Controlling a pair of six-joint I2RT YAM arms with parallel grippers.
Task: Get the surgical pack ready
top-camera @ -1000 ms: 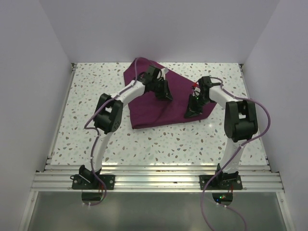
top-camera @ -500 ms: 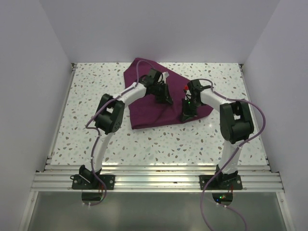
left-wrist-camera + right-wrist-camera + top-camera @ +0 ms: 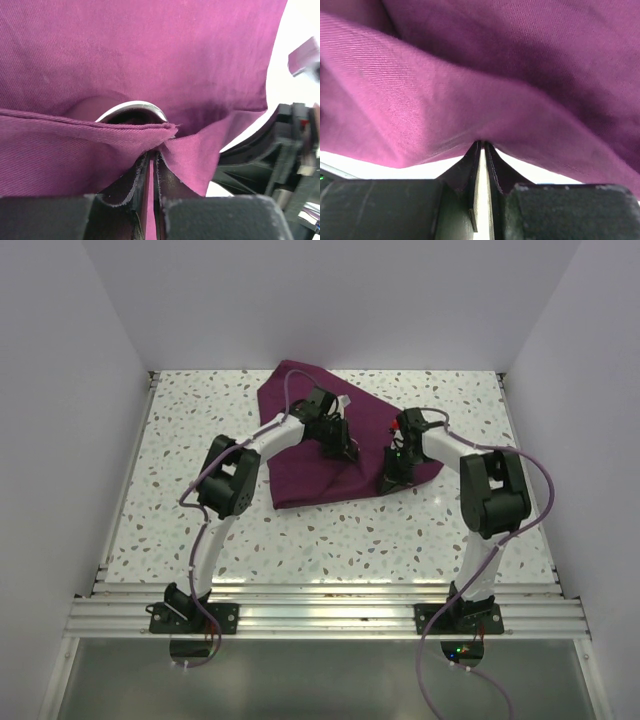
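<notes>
I have left claw (image 3: 347, 450) and right claw (image 3: 390, 481) each pinched shut on a fold of the surgical pack (image 3: 300, 465), bunched far-centre on the desk (image 3: 180, 500). A shiny curved rim (image 3: 132, 106) shows under the cloth, contents hidden.

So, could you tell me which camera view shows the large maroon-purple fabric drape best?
Top external: there the large maroon-purple fabric drape shows nearly whole on the table. Wrist views show only folds pinched in the left gripper and right gripper.
</notes>
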